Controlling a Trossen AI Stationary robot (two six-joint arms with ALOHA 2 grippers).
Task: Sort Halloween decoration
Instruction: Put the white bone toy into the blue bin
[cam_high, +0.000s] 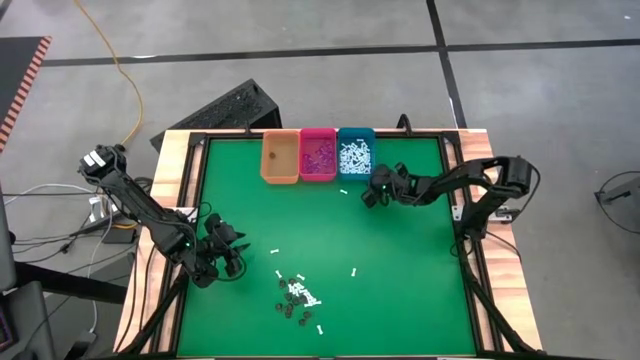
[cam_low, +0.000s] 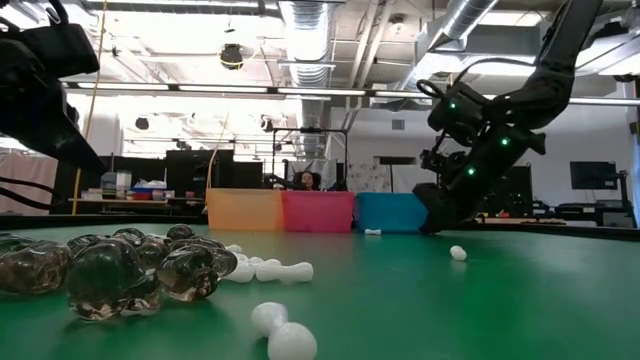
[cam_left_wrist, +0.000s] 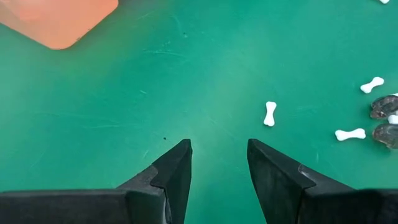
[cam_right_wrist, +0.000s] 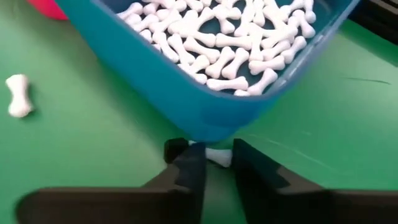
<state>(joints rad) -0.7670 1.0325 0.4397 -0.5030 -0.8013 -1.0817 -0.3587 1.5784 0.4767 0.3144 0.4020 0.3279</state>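
Halloween decoration is being sorted: one white bone (cam_right_wrist: 217, 157) is pinched between the jaws of the right gripper (cam_right_wrist: 216, 163), lying crosswise, with the teal bin (cam_right_wrist: 186, 93) just ahead. Another white bone (cam_left_wrist: 269, 114) lies just ahead of the spread-apart, empty left gripper (cam_left_wrist: 219, 163).

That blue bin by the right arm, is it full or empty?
Well filled, not brimming: the teal bin holds a thick layer of white bones, with its wall rising above them.

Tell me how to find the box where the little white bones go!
Look at the far edge of the green table, where three bins sit in a row. The teal bin is nearest the right gripper. Only it holds white bones.
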